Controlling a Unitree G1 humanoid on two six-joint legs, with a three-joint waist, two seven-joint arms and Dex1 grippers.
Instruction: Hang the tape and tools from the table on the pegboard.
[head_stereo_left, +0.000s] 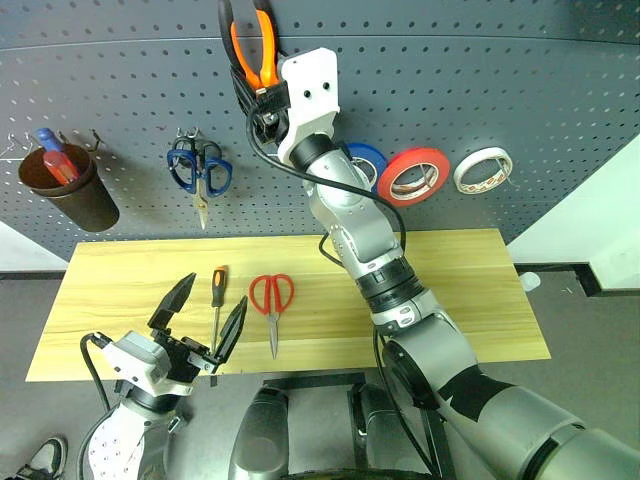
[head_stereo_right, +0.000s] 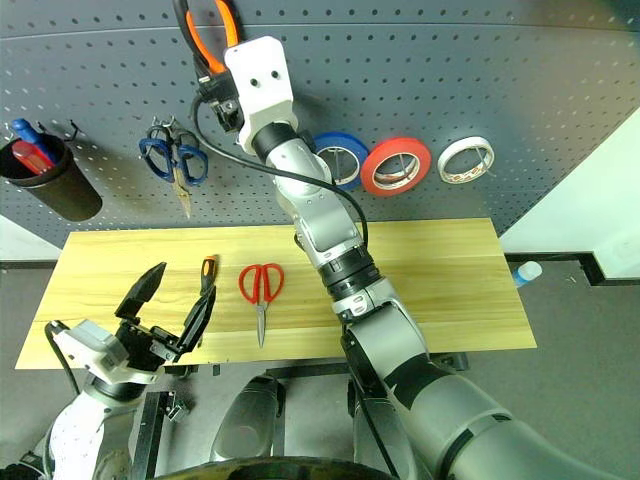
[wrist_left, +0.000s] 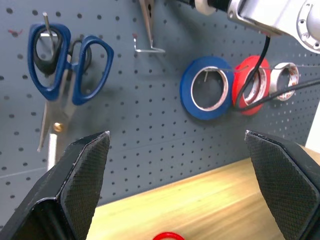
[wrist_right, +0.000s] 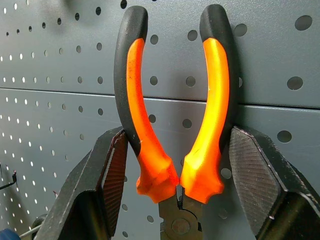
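The right gripper (wrist_right: 175, 165) clasps the pliers (wrist_right: 172, 110) by both handles; align them over a pegboard (head_stereo_left: 500, 90) hook before releasing.

Pliers (head_stereo_left: 255, 45) handle tops cut off by frame edge; blue roll (head_stereo_left: 366, 160) partly hidden behind right arm.

blue-handled scissors (head_stereo_left: 199, 168): hung far left | brown cup (head_stereo_left: 70, 187): far left | blue roll (head_stereo_left: 366, 160): hung just right of centre | white roll (head_stereo_left: 483, 169): hung far right
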